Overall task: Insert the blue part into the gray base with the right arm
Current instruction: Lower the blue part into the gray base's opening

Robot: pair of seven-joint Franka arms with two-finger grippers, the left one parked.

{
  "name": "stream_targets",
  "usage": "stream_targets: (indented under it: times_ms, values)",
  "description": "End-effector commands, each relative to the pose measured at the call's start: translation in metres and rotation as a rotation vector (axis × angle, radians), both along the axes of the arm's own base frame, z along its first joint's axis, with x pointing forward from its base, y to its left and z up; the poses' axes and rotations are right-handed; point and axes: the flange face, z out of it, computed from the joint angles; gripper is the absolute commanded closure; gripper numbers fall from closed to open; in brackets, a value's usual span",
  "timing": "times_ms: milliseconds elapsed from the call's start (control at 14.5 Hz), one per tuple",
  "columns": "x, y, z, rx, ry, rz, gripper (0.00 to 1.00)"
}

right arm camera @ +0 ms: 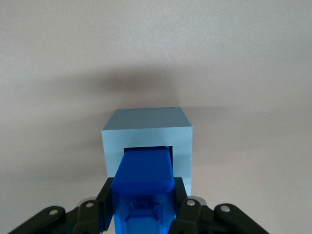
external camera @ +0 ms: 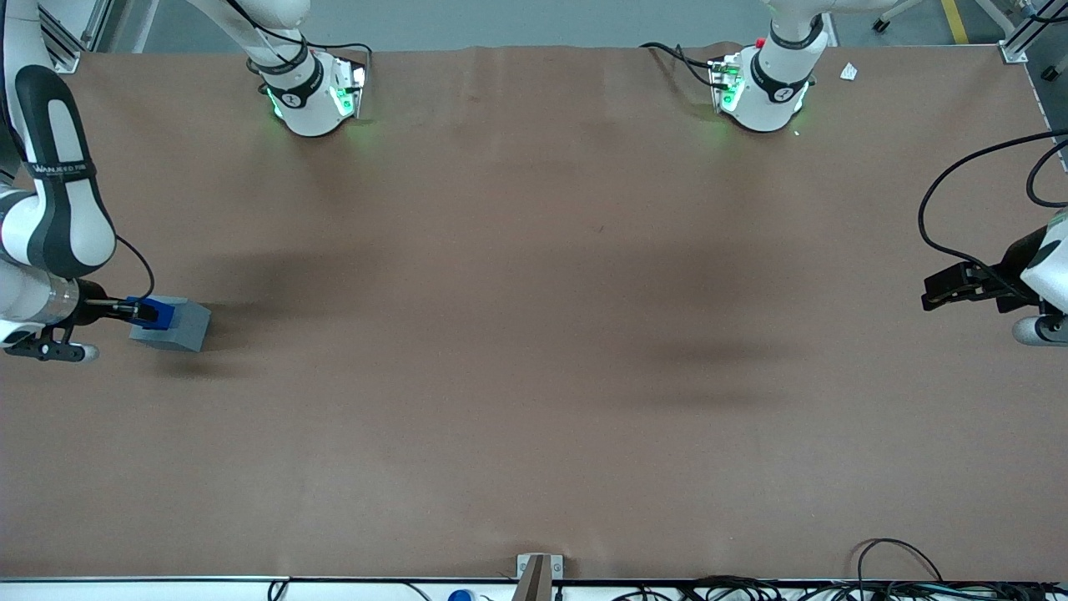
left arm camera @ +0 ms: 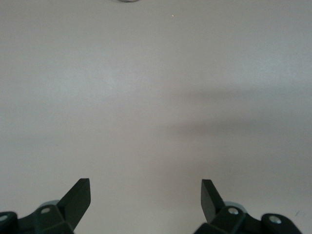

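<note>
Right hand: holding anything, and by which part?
The hand grips the blue part by the sides of its rear end; its front end sits in the gray base.

The right arm (external camera: 50, 200) stands at the working end of the table, its black-banded forearm dropping to a wrist that points almost straight down toward the gray base (external camera: 175, 327). Its gripper (external camera: 143, 310) sits just above the base's top face. The two black fingers (right arm camera: 179, 195) are clamped on the blue part (right arm camera: 144, 187), one against each side.
</note>
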Motion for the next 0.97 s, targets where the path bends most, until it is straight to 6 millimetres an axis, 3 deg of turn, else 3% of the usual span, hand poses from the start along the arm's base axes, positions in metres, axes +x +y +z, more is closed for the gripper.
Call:
stream_targets:
  times_ms: [0,415,830,899]
  values:
    - [-0.002,0.002,0.001,-0.006,0.013,-0.002,0.99]
    - [0.003,0.002,0.002,-0.01,-0.011,-0.001,0.99]
    - [0.002,0.004,-0.011,0.007,0.006,-0.009,0.98]
    - [0.002,0.004,-0.013,0.009,0.008,-0.009,0.88]
